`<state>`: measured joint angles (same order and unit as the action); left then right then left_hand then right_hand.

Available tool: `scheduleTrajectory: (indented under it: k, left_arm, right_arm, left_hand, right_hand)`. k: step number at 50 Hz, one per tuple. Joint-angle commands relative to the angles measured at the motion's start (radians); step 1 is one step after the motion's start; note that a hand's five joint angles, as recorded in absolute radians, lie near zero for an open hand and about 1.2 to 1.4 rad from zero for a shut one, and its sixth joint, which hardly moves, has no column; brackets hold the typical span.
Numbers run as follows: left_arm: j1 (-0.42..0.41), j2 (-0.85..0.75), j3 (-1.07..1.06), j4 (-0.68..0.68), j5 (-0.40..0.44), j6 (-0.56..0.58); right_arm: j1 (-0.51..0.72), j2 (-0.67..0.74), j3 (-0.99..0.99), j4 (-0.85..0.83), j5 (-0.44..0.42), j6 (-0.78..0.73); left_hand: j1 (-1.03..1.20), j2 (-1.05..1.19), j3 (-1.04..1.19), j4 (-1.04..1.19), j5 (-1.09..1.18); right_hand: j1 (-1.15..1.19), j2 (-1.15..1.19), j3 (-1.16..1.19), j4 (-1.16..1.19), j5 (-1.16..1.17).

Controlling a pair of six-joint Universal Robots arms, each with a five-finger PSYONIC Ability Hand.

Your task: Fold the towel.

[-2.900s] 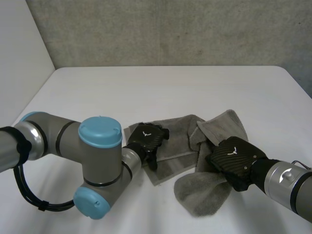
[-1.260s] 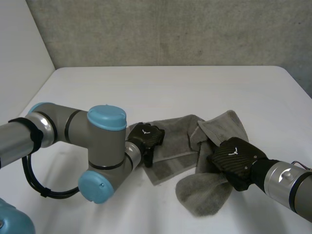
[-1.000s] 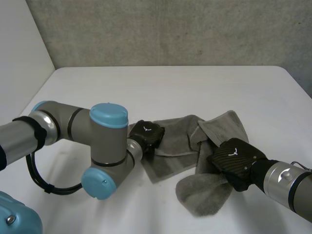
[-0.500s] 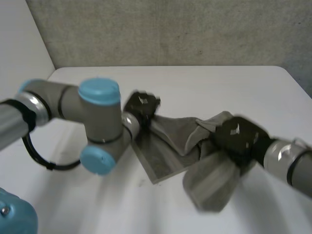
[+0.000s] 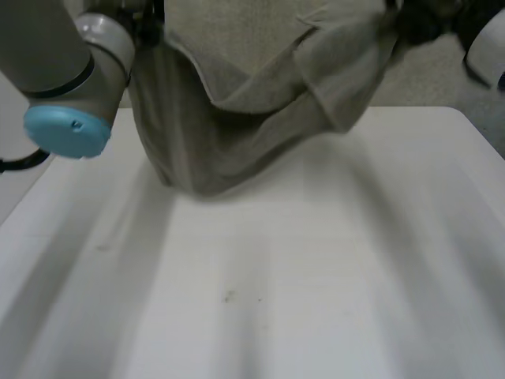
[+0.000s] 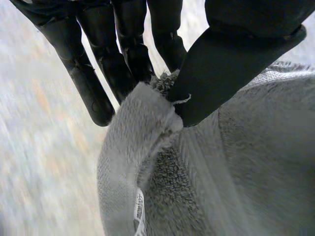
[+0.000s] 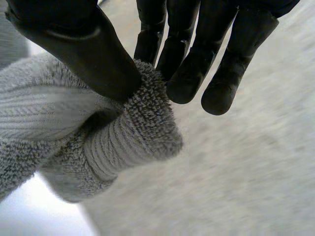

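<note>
The grey towel (image 5: 245, 95) hangs in the air above the white table (image 5: 316, 276), slung between both arms and sagging in the middle. In the left wrist view my left hand (image 6: 221, 64) pinches a bunched corner of the towel (image 6: 197, 177) between its thumb and fingers (image 6: 123, 54). In the right wrist view my right hand (image 7: 83, 49) pinches a rolled edge of the towel (image 7: 98, 132) the same way, thumb against fingers (image 7: 192, 59). In the head view the right hand (image 5: 430, 20) is a dark shape at the towel's upper right end.
My left arm's grey joint with its light-blue cap (image 5: 67, 126) stands high at the left, close to the towel's hanging side. A grey wall (image 5: 442, 79) rises behind the table's far edge.
Both hands have risen steeply with the towel, lifting it off the table. It lay crumpled on the table a second ago and now hangs stretched between them.
</note>
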<state>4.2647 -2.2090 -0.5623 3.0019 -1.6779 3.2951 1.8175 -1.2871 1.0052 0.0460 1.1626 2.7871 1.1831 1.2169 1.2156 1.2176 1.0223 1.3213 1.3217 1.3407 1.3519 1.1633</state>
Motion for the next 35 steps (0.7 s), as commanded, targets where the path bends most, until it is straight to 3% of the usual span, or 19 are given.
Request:
scheduleTrajectory:
  k: [1, 6, 11, 20, 28, 30, 35]
  left_arm:
    - [0.053, 0.095, -0.327, -0.064, 0.023, -0.054]
    - [0.089, 0.181, -0.595, -0.06, 0.087, -0.055]
    - [0.099, 0.224, -0.734, -0.044, 0.138, -0.057]
    - [0.103, 0.287, -0.87, -0.008, 0.164, -0.057]
    - [0.106, 0.361, -0.944, 0.0, 0.167, -0.057]
    - [0.106, 0.385, -0.964, 0.0, 0.172, -0.057]
    - [0.104, 0.423, -0.993, 0.0, 0.182, -0.057]
  right_arm:
    - [-0.001, 0.022, 0.148, 0.138, -0.093, -0.129]
    - [-0.029, 0.106, 0.228, 0.242, -0.1, -0.253]
    - [-0.058, 0.144, 0.286, 0.291, -0.101, -0.334]
    - [-0.073, 0.14, 0.405, 0.301, -0.103, -0.474]
    - [-0.136, 0.086, 0.546, 0.315, -0.101, -0.735]
    - [-0.161, 0.054, 0.598, 0.33, -0.107, -0.828]
    - [-0.184, 0.014, 0.616, 0.327, -0.155, -0.854]
  left_hand:
    - [0.213, 0.179, 0.181, 0.179, 0.199]
    - [0.213, 0.179, 0.181, 0.179, 0.199]
    - [0.213, 0.179, 0.181, 0.179, 0.199]
    - [0.213, 0.179, 0.181, 0.179, 0.199]
    - [0.213, 0.179, 0.181, 0.179, 0.199]
    - [0.213, 0.179, 0.181, 0.179, 0.199]
    - [0.213, 0.179, 0.181, 0.179, 0.199]
  right_hand:
    - [0.075, 0.075, 0.056, 0.044, 0.058]
    - [0.075, 0.075, 0.056, 0.044, 0.058]
    - [0.075, 0.075, 0.056, 0.044, 0.058]
    - [0.075, 0.075, 0.056, 0.044, 0.058]
    - [0.047, 0.046, 0.027, 0.016, 0.03]
    - [-0.541, -0.541, -0.56, -0.571, -0.557]
    - [-0.751, -0.752, -0.771, -0.782, -0.768]
